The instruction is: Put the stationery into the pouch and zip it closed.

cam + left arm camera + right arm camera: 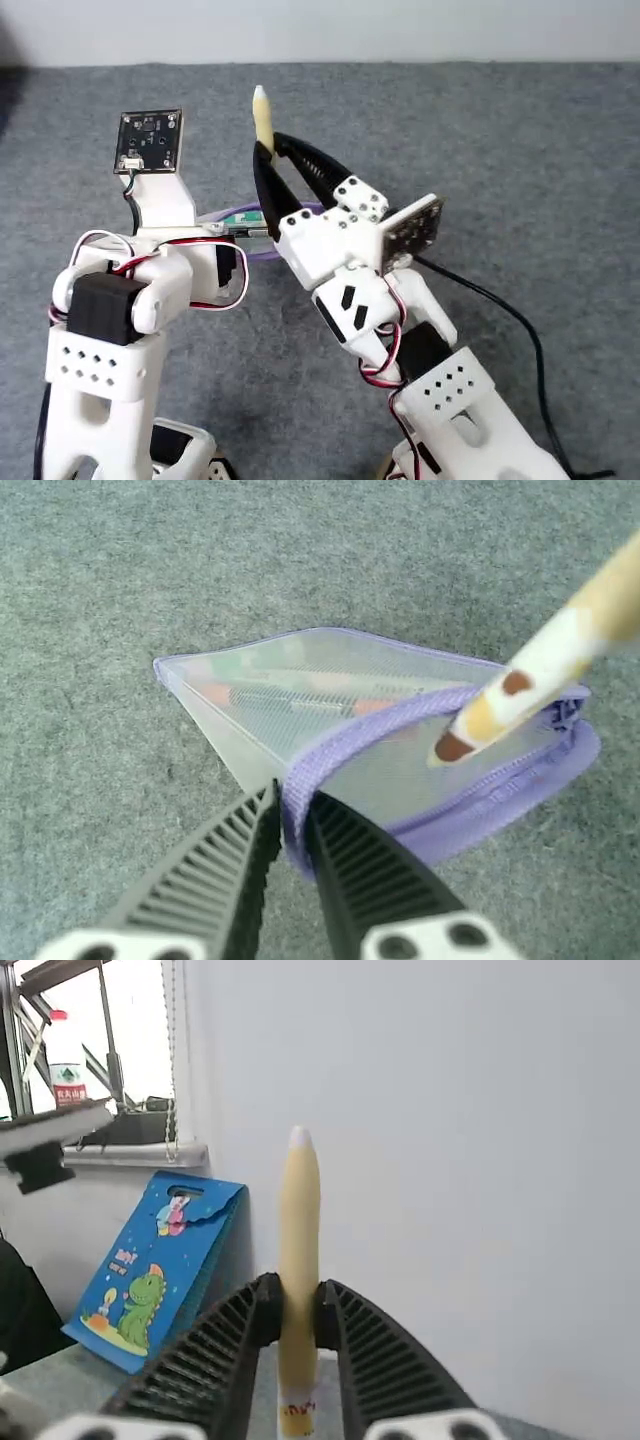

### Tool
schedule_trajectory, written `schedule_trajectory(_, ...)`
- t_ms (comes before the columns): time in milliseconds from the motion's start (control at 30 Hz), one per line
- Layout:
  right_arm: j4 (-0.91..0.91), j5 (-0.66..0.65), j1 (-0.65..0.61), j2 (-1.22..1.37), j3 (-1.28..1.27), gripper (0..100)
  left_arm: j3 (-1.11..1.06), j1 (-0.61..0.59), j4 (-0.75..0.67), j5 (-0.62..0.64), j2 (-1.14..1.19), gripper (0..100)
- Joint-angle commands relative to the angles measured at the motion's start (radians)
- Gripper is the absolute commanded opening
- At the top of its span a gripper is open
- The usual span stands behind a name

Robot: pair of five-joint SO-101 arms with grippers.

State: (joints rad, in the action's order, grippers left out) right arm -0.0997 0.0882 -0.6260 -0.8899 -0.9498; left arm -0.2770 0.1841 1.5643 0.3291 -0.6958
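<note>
Pouch: The see-through plastic pouch with purple cloth edges (330, 710) hangs from the left jaws above the grey fuzzy table (100, 560). Its mouth is open.

Left jaws: They are clamped tight on the purple edge of the pouch's mouth. They hold that edge up off the table, so the mouth gapes wide.

Right jaws: They are clamped on the middle of a long cream-yellow pen with brown spots (299, 1210). In the high view the pen (263, 115) pokes up above the jaws and leans a little.

Pen's low end: It hangs right at the pouch's mouth, just beside the lifted purple edge. It is hard to tell if the tip is inside yet or only above the hole.

Inside the pouch: A few thin coloured sticks (300, 695), likely pens or pencils, show through the clear side. They are in the far part of the pouch.

Zip: The purple zip (500, 790) runs along the mouth and is not closed.

Done so far: Some stationery looks to be in the pouch already. The mouth is held open and the spotted pen is lined up with it.

Left to do: The spotted pen has to slide all the way in and be let go. Then the zip has to be pulled shut. So the job looks about half done.
</note>
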Motion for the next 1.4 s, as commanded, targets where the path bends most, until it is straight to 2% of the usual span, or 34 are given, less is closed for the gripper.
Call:
schedule_trajectory(0,0.134,-0.063,-0.007,-0.012,0.006,0.9,0.056,0.002,-0.015,0.006,-0.002,1)
schedule_trajectory(200,0.349,-0.040,-0.007,-0.142,0.008,3.0,0.056,0.006,-0.017,0.006,-0.002,1)
schedule_trajectory(367,0.510,-0.041,-0.008,-0.219,0.009,19.9,0.056,0.009,-0.023,0.006,-0.002,1)
schedule_trajectory(467,0.573,-0.044,-0.019,-0.269,0.009,24.0,0.056,0.009,-0.023,0.006,-0.002,1)
schedule_trajectory(667,0.657,-0.046,0.002,-0.407,0.011,15.8,0.056,0.009,-0.021,0.006,-0.002,1)
schedule_trajectory(900,0.837,-0.043,0.243,-0.481,0.021,1.2,0.056,0.009,-0.018,0.006,-0.003,1)
schedule_trajectory(967,0.955,-0.046,0.291,-0.476,0.049,0.9,0.056,0.009,-0.020,0.006,-0.003,1)
schedule_trajectory(1133,1.198,-0.046,0.297,-0.401,0.089,2.0,0.056,0.009,-0.020,0.006,-0.003,1)
schedule_trajectory(1367,1.213,-0.046,0.297,-0.236,0.086,2.8,0.056,0.009,-0.017,0.006,-0.003,1)
